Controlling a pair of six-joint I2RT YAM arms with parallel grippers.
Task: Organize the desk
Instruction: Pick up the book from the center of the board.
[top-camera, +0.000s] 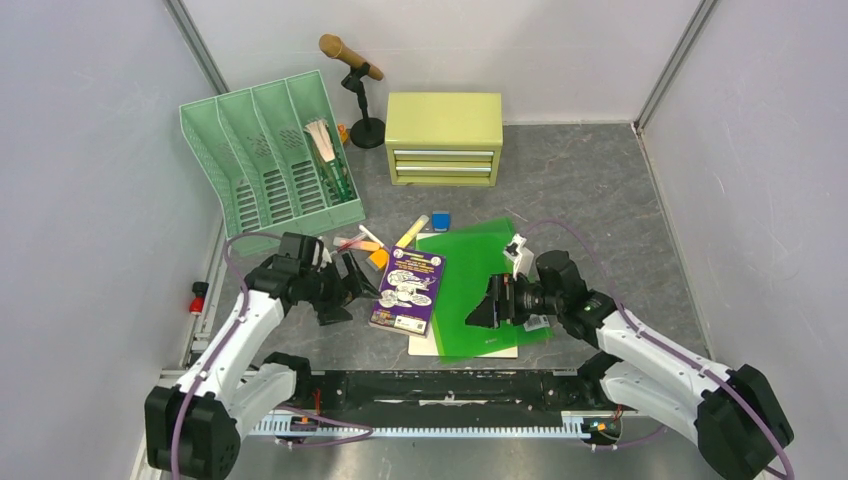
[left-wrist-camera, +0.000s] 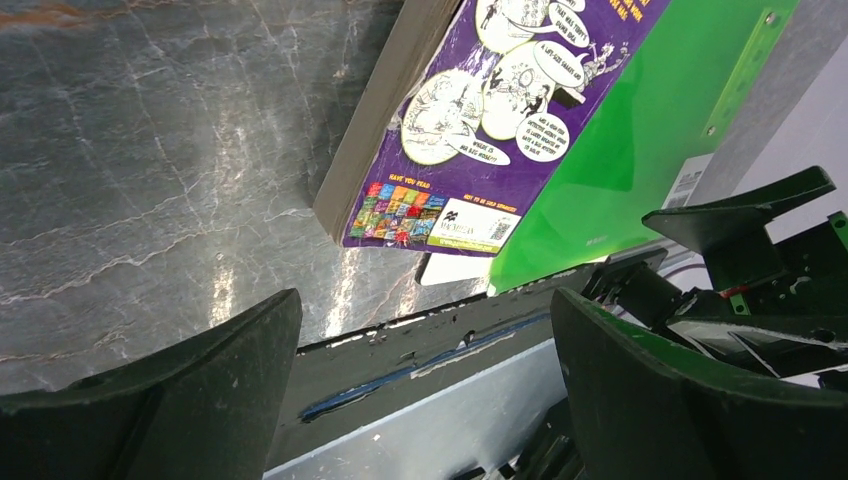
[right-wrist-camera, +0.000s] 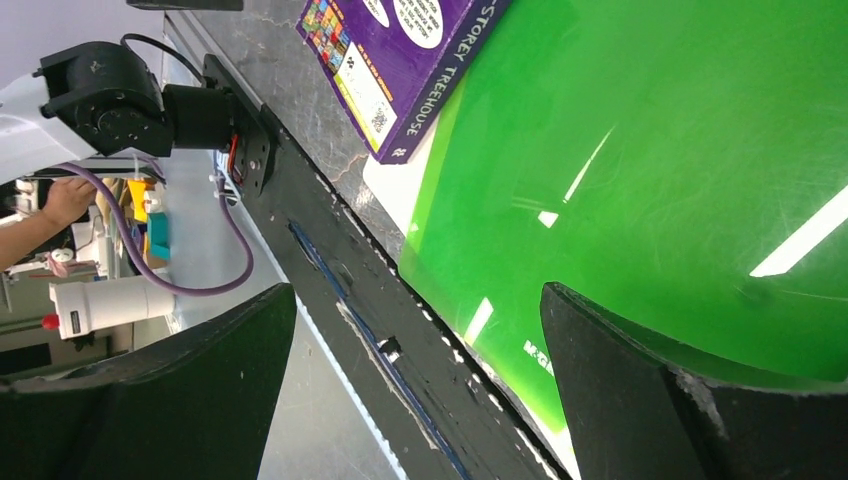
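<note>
Pale grey walls (top-camera: 90, 150) closed the place in on three sides. Thin metal posts (top-camera: 203, 50) ran up the two back corners. A small yellow-green cabinet (top-camera: 444, 137) with two drawers stood close to the back wall (top-camera: 450, 40). The light was bright and soft.

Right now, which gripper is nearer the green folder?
Right. The right gripper is over the green folder's near part; the left gripper is off the folder, left of the purple book.
</note>
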